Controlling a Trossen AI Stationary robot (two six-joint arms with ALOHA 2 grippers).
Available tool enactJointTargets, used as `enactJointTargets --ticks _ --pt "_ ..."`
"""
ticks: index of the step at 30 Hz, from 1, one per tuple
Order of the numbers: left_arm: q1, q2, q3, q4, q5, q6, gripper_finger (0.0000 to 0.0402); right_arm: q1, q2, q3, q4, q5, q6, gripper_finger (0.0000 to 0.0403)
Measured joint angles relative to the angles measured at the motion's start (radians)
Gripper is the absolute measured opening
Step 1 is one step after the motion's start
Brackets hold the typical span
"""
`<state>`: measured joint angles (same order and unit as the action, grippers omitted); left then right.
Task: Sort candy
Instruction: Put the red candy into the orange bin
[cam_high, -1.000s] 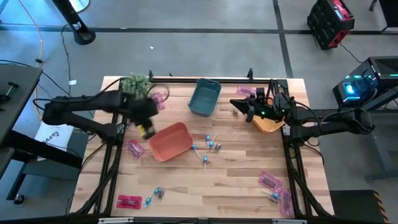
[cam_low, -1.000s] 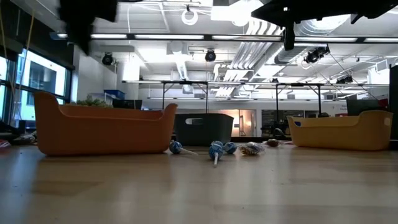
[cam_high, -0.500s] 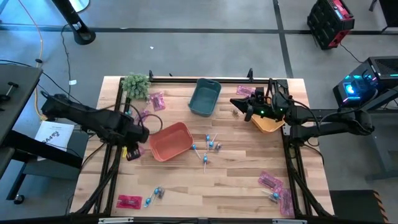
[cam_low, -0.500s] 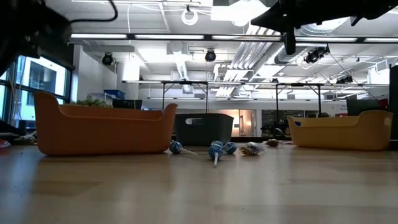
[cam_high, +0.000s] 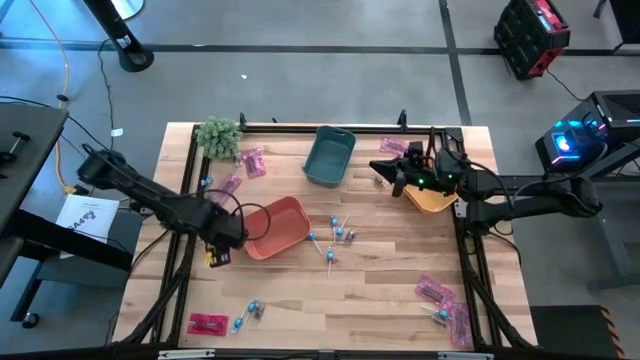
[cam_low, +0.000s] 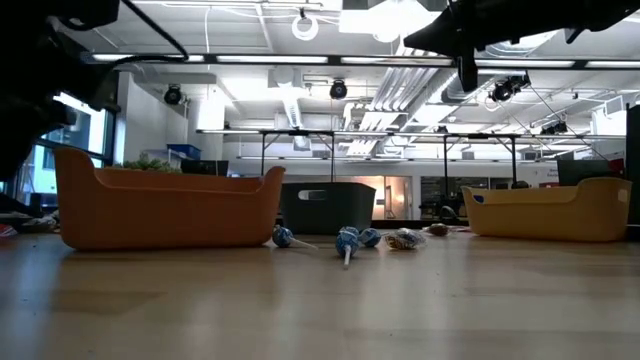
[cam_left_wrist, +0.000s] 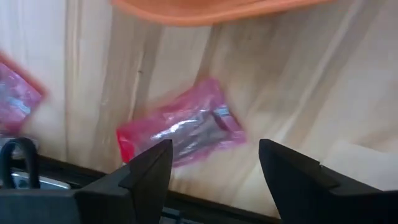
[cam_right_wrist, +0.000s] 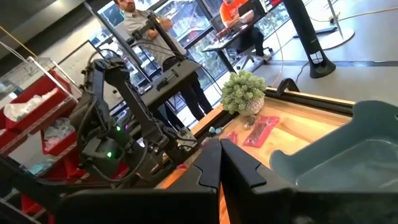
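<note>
I hold the left gripper (cam_high: 213, 256) low beside the red bin (cam_high: 273, 227), fingers spread apart and empty, because a pink wrapped packet (cam_left_wrist: 179, 130) lies flat on the table right ahead of them, so I judge a straight descent should straddle it. The right gripper (cam_high: 394, 178) waits by the orange bin (cam_high: 432, 201), fingers pressed together on nothing. Blue-wrapped lollipops (cam_high: 334, 237) lie scattered between the bins, with more pink packets (cam_high: 436, 292) at the near right corner, all unsorted.
</note>
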<state>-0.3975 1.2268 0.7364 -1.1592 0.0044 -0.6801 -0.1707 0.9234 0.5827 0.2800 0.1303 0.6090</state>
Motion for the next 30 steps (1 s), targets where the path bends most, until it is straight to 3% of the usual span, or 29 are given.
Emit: enactJointTargets --ticks 11,21,25,30 --pt "-0.025 0.072 -0.14 0.087 0.02 -0.233 0.0235 0.0 0.0 0.0 -0.015 -0.008 -0.007 0.0" --pt "-0.022 0.072 -0.197 0.2 0.059 -0.313 0.0228 0.0 0.0 0.0 -0.015 -0.007 0.012 0.0" --pt "-0.022 0.071 -0.196 0.212 0.073 -0.314 0.0179 0.0 0.0 0.0 -0.015 -0.007 0.015 0.0" --pt "-0.022 0.067 -0.164 0.223 0.084 -0.306 0.0045 0.0 0.0 0.0 -0.015 -0.007 0.019 0.0"
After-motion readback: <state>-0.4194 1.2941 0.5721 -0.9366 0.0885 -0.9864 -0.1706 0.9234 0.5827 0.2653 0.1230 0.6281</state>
